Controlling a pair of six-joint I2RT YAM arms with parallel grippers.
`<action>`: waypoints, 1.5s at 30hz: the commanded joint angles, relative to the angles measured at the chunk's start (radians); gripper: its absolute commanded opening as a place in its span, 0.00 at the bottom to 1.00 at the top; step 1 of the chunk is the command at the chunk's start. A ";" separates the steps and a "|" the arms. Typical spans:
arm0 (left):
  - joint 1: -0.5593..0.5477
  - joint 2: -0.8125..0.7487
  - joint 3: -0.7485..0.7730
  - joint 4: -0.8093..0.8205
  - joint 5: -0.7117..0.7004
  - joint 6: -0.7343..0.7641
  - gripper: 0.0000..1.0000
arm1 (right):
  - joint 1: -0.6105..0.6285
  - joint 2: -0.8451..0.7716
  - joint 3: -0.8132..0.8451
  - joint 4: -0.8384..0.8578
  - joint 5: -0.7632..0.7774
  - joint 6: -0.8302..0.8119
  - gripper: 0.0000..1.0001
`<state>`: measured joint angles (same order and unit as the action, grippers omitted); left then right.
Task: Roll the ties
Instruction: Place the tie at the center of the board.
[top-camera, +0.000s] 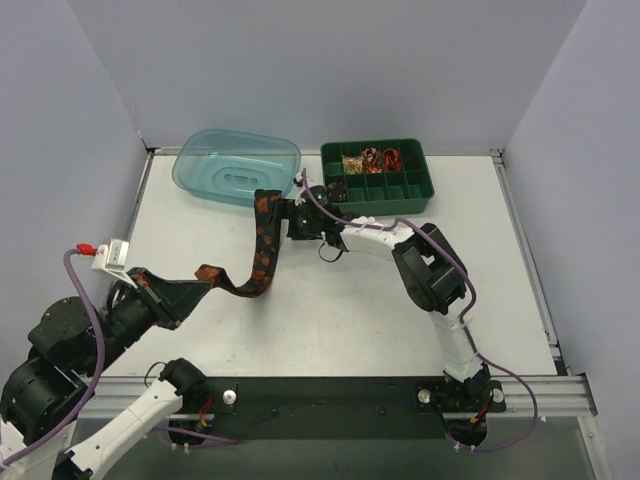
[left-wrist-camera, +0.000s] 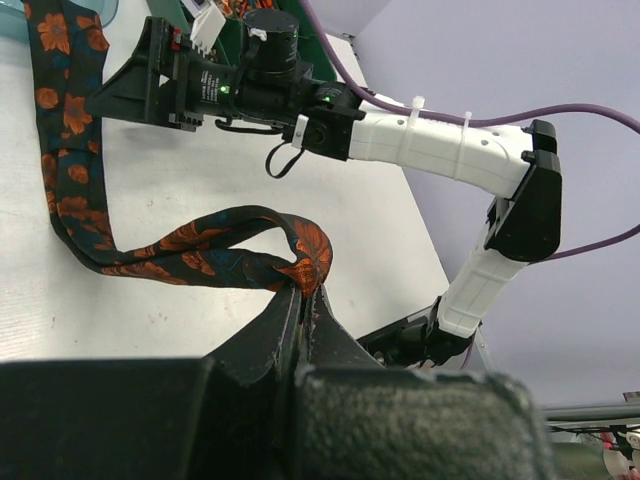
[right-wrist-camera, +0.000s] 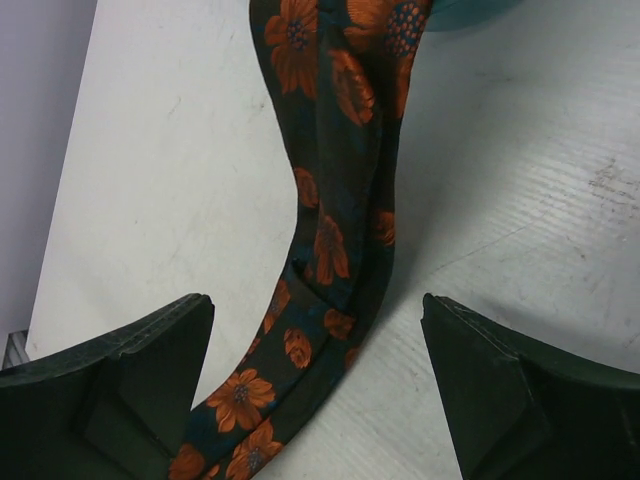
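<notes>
Left end effector (left-wrist-camera: 305, 292) is pinched tight on one folded end of the tie (top-camera: 263, 250), at about 8 o'clock on the tabletop (top-camera: 380, 330). From there the tie loops along the tabletop, then runs toward 12 o'clock, its far end just beside the clear blue tub (top-camera: 238, 165). Right end effector (right-wrist-camera: 318, 305) is spread wide with nothing in it; the tie's upper stretch shows between its fingers, not touching them. Green divided tray (top-camera: 378, 172) sits at 1 o'clock, small items in its back compartments
</notes>
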<state>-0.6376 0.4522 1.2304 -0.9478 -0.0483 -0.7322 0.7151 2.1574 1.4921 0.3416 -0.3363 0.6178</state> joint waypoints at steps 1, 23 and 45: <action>0.018 -0.012 0.026 0.021 0.002 0.008 0.00 | 0.000 0.062 0.054 0.137 0.046 -0.015 0.89; 0.049 -0.061 0.060 -0.014 -0.050 0.036 0.00 | -0.063 0.128 0.088 0.419 -0.017 0.168 0.11; 0.047 0.181 -0.063 0.415 0.160 0.143 0.00 | -0.344 -0.666 -0.366 0.303 0.048 -0.004 0.00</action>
<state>-0.5938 0.5228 1.1957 -0.7628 0.0055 -0.6315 0.4500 1.6802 1.2251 0.6594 -0.3424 0.6788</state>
